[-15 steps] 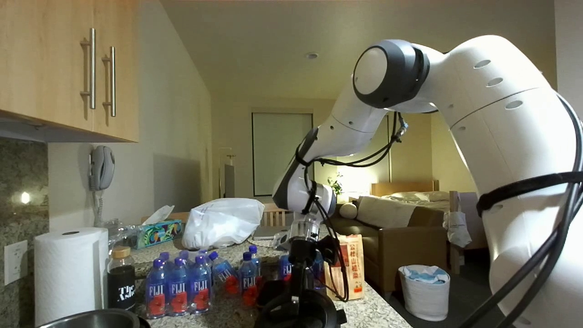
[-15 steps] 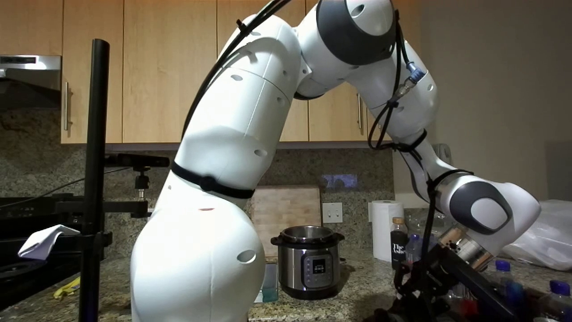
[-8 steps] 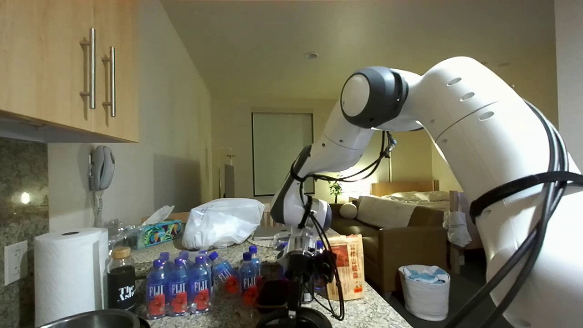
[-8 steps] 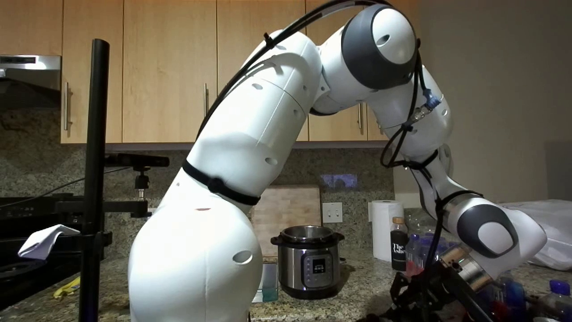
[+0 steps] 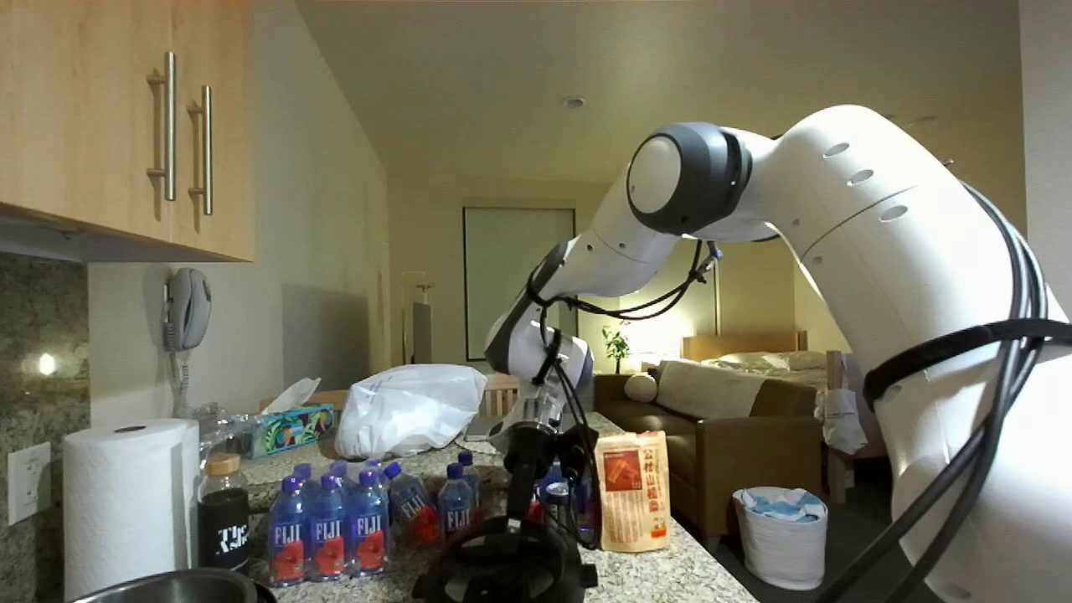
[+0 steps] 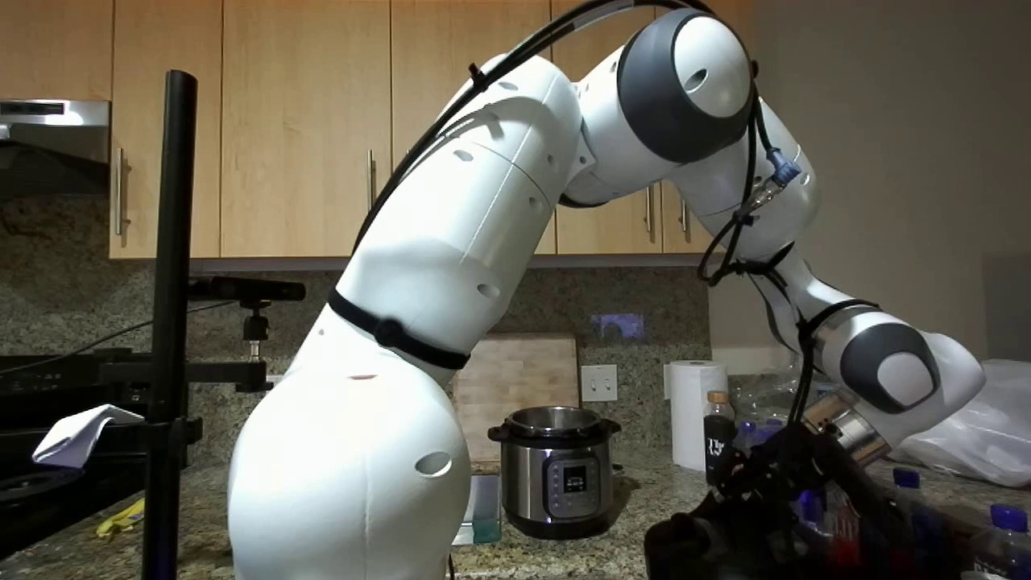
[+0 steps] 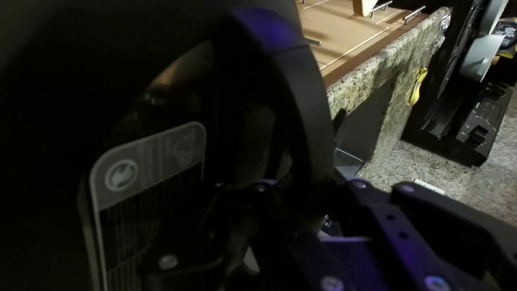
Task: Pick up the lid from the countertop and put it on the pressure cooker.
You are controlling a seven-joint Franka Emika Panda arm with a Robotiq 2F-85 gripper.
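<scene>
blue-capped bottles (image 5: 368, 521) and a printed packet (image 5: 634, 492) near the lid (image 5: 502, 554)

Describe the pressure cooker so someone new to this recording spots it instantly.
In an exterior view, find the pale wooden board at the stone backsplash. In front of it stands the pressure cooker. Unlike the white paper towel roll farther right in the picture, it is silver, open-topped and has a control panel.

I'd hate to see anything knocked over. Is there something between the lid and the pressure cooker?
Nothing visible stands between the lid and the pressure cooker: in an exterior view, countertop shows in the gap. The water bottles seem to stand off that path. The picture edge cuts off the lid's lower part.
</scene>
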